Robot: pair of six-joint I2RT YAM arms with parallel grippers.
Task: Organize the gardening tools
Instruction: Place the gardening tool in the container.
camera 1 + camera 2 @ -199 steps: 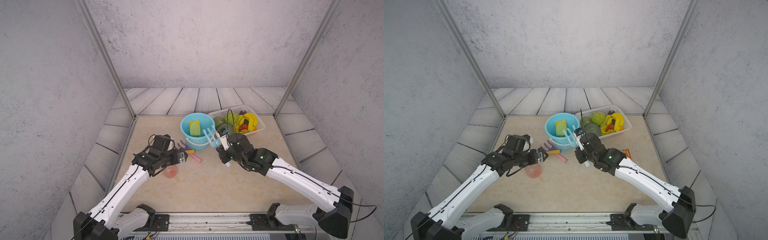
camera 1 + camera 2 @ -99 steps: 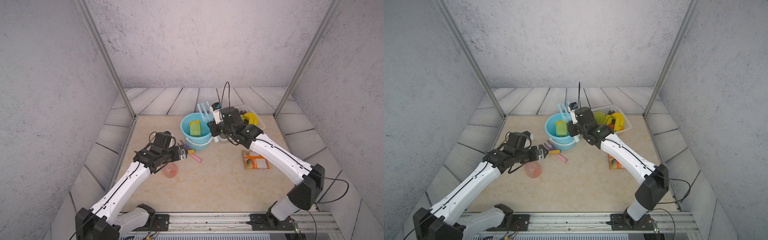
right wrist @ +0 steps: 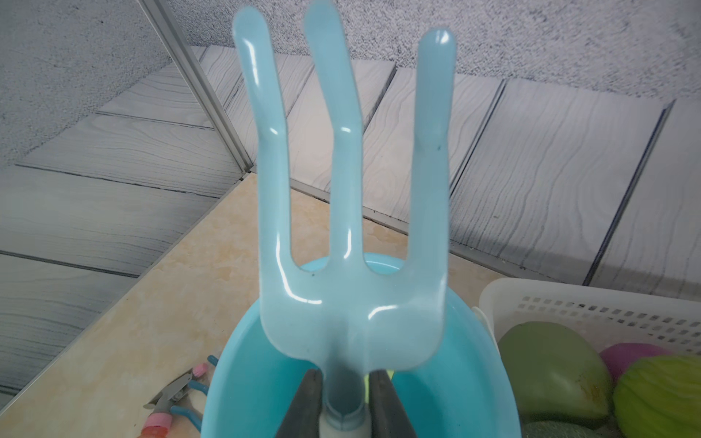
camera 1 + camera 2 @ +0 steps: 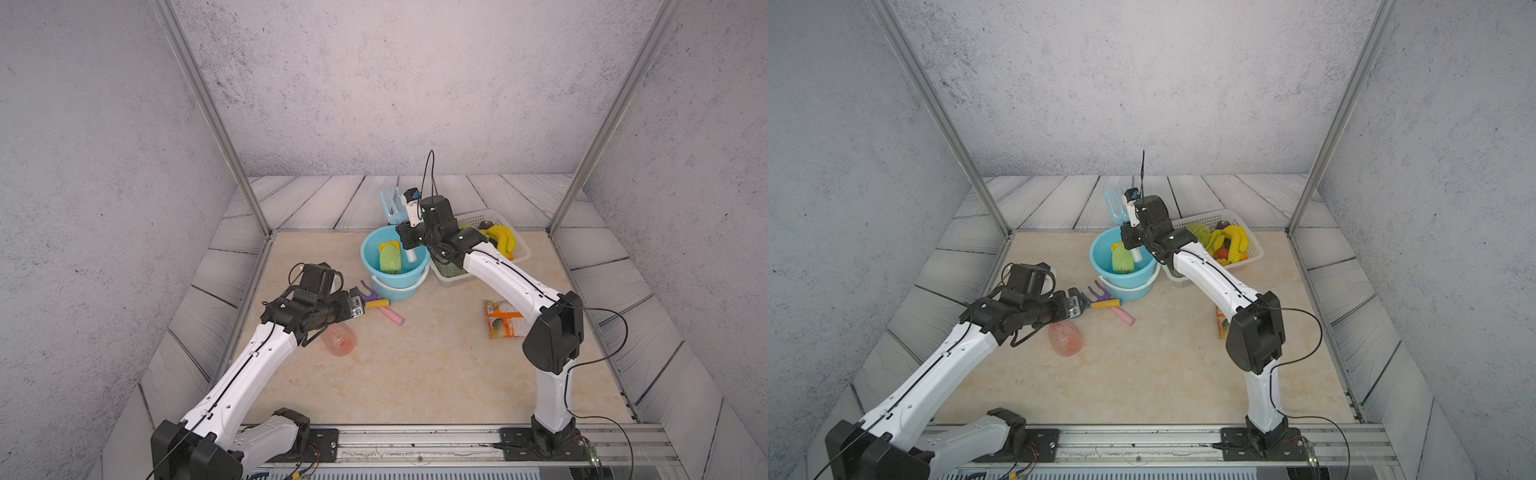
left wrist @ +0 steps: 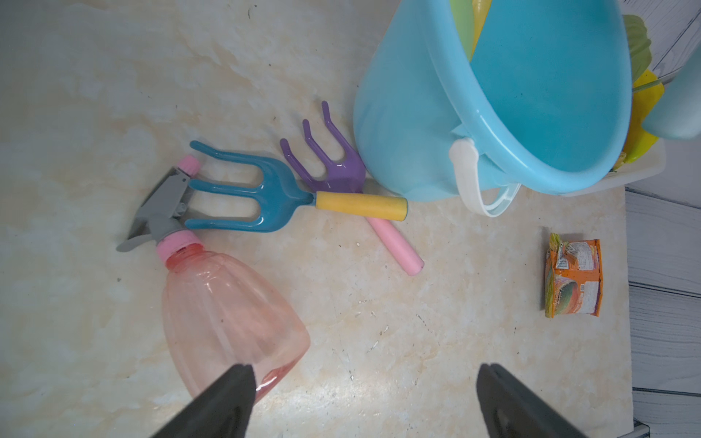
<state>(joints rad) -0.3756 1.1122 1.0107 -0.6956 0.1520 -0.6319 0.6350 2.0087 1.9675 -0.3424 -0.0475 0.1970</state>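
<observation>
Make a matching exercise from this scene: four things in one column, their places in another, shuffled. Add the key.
Things
1. light-blue fork
2. teal fork
3. green shovel
4. bananas

Places
A. in the white basket
B. inside the blue bucket
C. held by the right gripper, tines up, jaws shut on its handle
D. lying on the table beside the purple rake

Pairs: 1-C, 2-D, 3-B, 4-A

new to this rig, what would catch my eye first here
The right claw holds a light-blue fork upright, prongs up, over the blue bucket. Beside the bucket lie a pink spray bottle, teal fork and purple rake, near the open left claw.
</observation>
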